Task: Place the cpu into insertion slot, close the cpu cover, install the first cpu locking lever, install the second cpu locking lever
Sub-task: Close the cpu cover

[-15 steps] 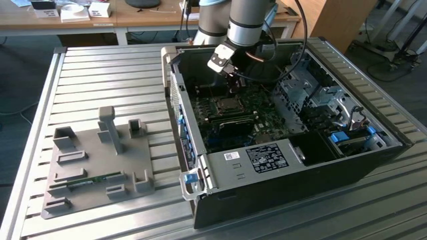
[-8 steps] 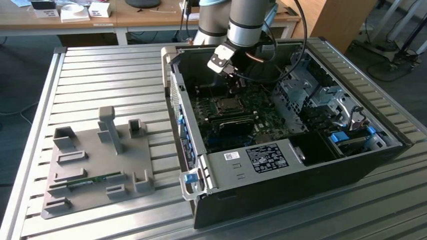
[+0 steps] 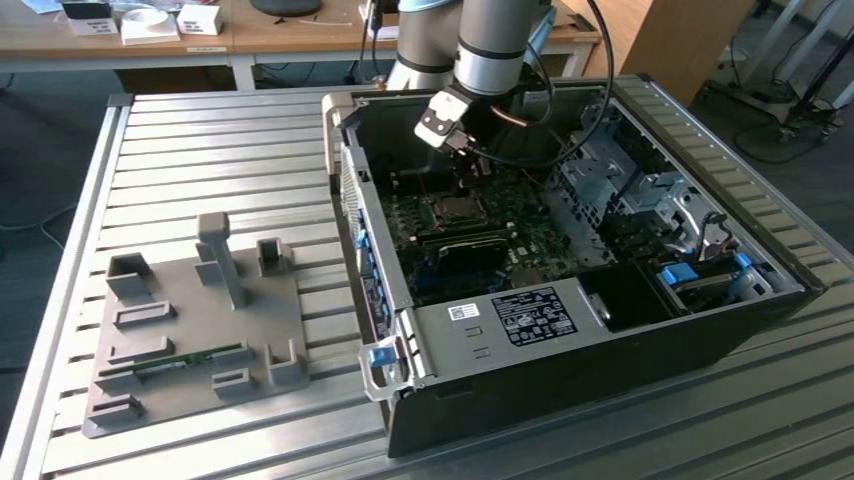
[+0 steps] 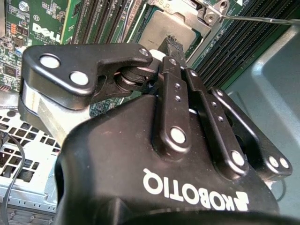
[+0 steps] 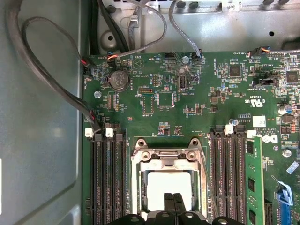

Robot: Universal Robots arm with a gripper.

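Observation:
The cpu (image 5: 168,183), a silvery square chip, lies in the insertion slot (image 5: 138,197) on the green motherboard. The cpu cover (image 5: 140,158), a silver frame, lies flat around it, and the chip shows through its window. My gripper (image 5: 174,202) is shut, with its black fingertips pressed together just over the chip's edge and nothing between them. In the second wrist view the gripper (image 4: 170,43) points at the cpu (image 4: 164,24) under the cover (image 4: 206,13). A thin locking lever rod (image 4: 262,19) runs beside the socket. In the exterior view the gripper (image 3: 462,172) hangs over the socket (image 3: 454,208).
The open computer case (image 3: 587,330) walls in the motherboard. Black memory slots (image 5: 108,178) and a green memory stick (image 5: 254,183) flank the socket. Cables (image 5: 70,93) hang along one case wall. A grey fixture tray (image 3: 200,320) sits at the exterior view's left.

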